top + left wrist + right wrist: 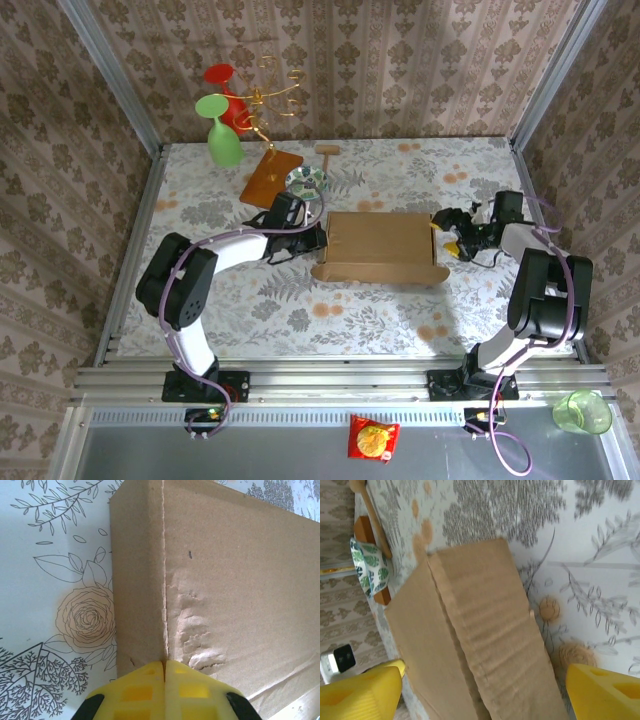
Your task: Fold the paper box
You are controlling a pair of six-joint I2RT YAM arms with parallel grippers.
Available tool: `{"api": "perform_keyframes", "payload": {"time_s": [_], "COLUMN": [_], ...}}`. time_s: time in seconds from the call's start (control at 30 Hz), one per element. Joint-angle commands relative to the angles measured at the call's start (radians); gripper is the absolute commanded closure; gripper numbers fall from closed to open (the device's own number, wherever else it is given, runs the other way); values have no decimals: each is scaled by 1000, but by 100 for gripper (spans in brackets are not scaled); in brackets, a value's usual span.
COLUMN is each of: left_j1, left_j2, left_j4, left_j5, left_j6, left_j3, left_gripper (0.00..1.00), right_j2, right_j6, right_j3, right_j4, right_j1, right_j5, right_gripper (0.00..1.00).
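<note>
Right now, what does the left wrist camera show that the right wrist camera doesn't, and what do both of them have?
Left wrist: the left gripper shut, tips at a creased edge of the paper box, with a crumpled patch beside the crease and a printed rose on the table cover.
Right wrist: the right gripper open, with a leaf-patterned bowl, a wooden board and a wooden utensil beyond the box.
Both: the paper box on the floral table cover.

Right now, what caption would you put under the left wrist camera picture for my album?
Left end effector, shut, at the crumpled corner of the paper box on a flowery tablecloth.
</note>
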Motion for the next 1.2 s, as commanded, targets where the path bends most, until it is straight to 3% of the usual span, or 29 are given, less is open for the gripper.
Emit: {"api": "perform_keyframes", "payload": {"time_s": [0.0,0.1,0.2,0.5,0.63,0.77,0.9,1.03,1.17], "left_j1": [13,18,25,54,65,73,85,88,91], "left_j2": [21,25,25,28,31,24,-27,-172,-322], "left_j4": [-69,-74,-67,-68,-62,-59,-65,-100,-109], "left_j5": [-21,-27,-23,-13,-8,-7,-28,-130,-216], "left_j6": [28,30,30,42,50,53,53,58,67], "left_j3": [-35,-46,-61,-75,-79,-72,-63,-48,-42], "left_gripper": [100,100,100,100,100,100,83,61,55], "right_j2": [-31,-35,-22,25,36,45,24,-6,4], "right_j6": [-61,-36,-5,68,152,224,303,391,504], "right_j3": [-21,-55,-91,-143,-154,-143,-144,-116,-46], "right_j4": [-21,5,75,281,404,463,500,464,312], "right_j1": [2,6,24,84,127,162,167,166,170], "right_j5": [-42,-18,-51,-160,-209,-223,-216,-205,-210], "right_gripper": [12,12,7,7,12,24,36,41,46]}}
